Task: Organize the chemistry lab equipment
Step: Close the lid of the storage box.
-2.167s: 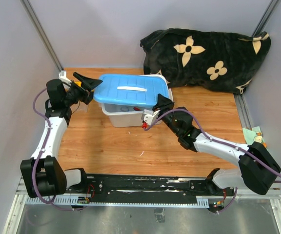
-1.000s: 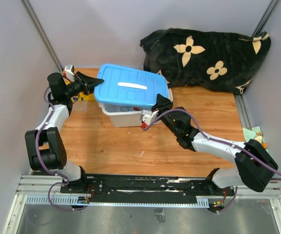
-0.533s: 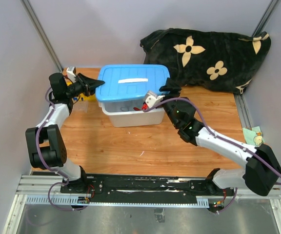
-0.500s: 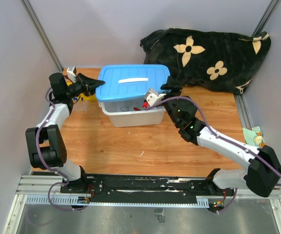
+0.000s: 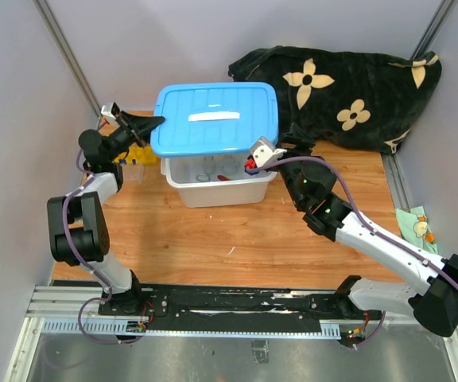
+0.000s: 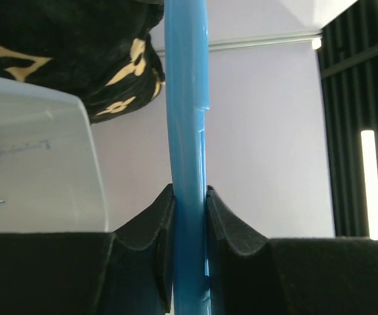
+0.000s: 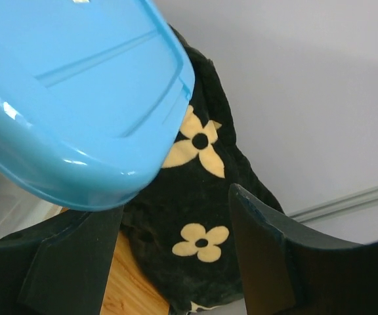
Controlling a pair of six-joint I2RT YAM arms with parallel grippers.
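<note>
Plainly, left end effector [image 5: 153,121] pinches one blue lid [image 5: 215,119] over one bin [image 5: 217,191].

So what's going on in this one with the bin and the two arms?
The left gripper is shut on the left edge of the blue plastic lid, holding it lifted over the white plastic bin. The right gripper is open by the lid's right edge, gripping nothing. A small red item shows inside the bin, too small to identify. A black flower-patterned blanket lies behind.
</note>
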